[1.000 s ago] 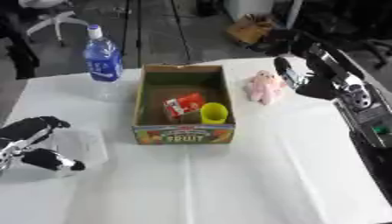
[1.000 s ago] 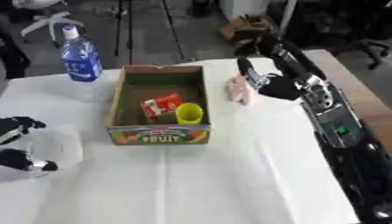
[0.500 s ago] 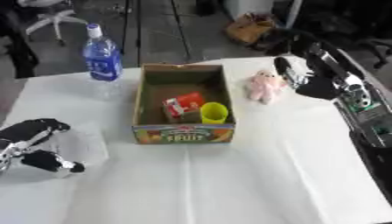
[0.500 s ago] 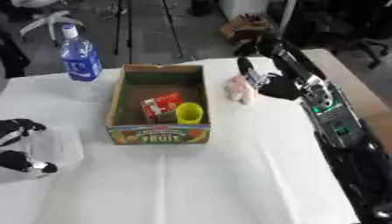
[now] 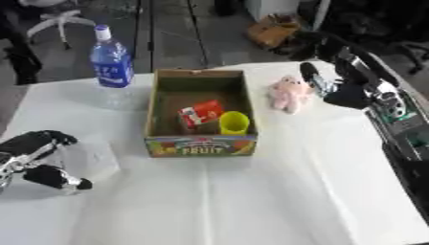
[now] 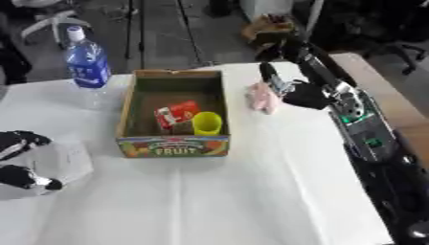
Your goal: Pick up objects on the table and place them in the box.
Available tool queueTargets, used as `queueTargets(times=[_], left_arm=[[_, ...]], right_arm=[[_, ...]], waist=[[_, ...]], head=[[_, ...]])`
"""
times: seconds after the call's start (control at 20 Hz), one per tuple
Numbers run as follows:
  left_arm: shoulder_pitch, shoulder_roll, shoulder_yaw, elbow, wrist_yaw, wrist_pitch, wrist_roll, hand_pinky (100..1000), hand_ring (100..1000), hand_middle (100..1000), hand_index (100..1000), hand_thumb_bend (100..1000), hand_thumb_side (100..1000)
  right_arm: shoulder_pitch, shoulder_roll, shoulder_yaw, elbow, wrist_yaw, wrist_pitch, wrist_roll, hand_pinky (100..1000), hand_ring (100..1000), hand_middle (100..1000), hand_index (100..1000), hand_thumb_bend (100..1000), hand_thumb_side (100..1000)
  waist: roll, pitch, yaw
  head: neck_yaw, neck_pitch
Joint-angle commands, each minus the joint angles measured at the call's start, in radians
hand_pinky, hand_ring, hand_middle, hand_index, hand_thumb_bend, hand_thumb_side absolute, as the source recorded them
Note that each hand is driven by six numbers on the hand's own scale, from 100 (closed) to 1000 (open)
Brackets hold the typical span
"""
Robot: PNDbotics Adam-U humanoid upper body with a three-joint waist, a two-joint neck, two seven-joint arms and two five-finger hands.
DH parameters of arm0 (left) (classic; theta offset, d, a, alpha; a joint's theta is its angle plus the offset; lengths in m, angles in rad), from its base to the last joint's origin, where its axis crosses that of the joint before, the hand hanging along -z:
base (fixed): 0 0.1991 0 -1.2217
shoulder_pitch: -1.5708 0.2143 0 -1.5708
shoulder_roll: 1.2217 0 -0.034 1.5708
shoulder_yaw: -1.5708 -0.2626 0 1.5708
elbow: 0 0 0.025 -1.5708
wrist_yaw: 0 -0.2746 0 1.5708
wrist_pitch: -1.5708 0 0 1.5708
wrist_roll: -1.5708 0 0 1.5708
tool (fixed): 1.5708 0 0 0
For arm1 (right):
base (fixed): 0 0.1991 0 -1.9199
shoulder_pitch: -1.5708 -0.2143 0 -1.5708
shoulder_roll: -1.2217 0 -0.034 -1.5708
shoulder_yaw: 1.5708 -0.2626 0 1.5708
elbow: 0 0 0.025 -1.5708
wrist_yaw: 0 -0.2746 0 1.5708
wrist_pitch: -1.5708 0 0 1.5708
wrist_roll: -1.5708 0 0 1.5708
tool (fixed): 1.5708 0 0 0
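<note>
A cardboard box (image 5: 200, 143) printed with "FRUIT" stands mid-table and holds a red carton (image 5: 200, 113) and a yellow cup (image 5: 234, 123). A pink plush toy (image 5: 287, 93) lies on the table just right of the box. My right hand (image 5: 329, 88) hovers right beside the toy, its fingers straight and spread toward it, not closed on it. A blue water bottle (image 5: 110, 59) stands upright behind the box's left corner. My left hand (image 5: 38, 158) rests at the lower left, thumb and fingers relaxed, holding nothing.
A white cloth covers the table (image 5: 251, 201). A clear plastic box stands between my left hand's thumb and fingers. My right forearm (image 5: 394, 115) runs along the table's right edge. Chairs and a brown object (image 5: 272, 31) stand on the floor behind.
My right hand has stayed beside the pink toy. The left hand and the other things have stayed put.
</note>
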Motion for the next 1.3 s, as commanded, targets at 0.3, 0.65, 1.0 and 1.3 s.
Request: queueTargets(times=[0.3,0.65,1.0,1.3], left_arm=[[-0.021,0.005,0.003,0.006,-0.015,-0.002,-0.019,681,725,760,920,980,613],[-0.020,0.004,0.004,0.003,-0.032,0.011,0.001,635,629,662,889,849,541],[-0.018,0.005,0.005,-0.038,-0.063,0.027,0.089,608,588,615,866,759,537],[-0.019,0.010,0.018,-0.062,-0.030,0.040,0.075,609,583,609,866,753,546]], right_arm=[[-0.015,-0.016,-0.005,-0.014,-0.001,-0.003,0.001,761,733,826,925,176,477],[-0.016,-0.015,-0.004,-0.013,0.000,-0.003,0.002,761,732,826,925,174,479],[-0.017,-0.015,-0.005,-0.014,-0.001,-0.002,0.002,761,732,826,925,175,477],[-0.017,-0.015,-0.005,-0.013,-0.002,-0.002,0.002,761,731,826,924,176,476]], waist=[[-0.002,-0.009,-0.001],[-0.001,-0.008,0.000],[0.000,-0.009,-0.001],[0.001,-0.011,-0.001]], head=[[-0.002,-0.002],[-0.003,-0.002],[-0.004,-0.004],[-0.005,-0.004]])
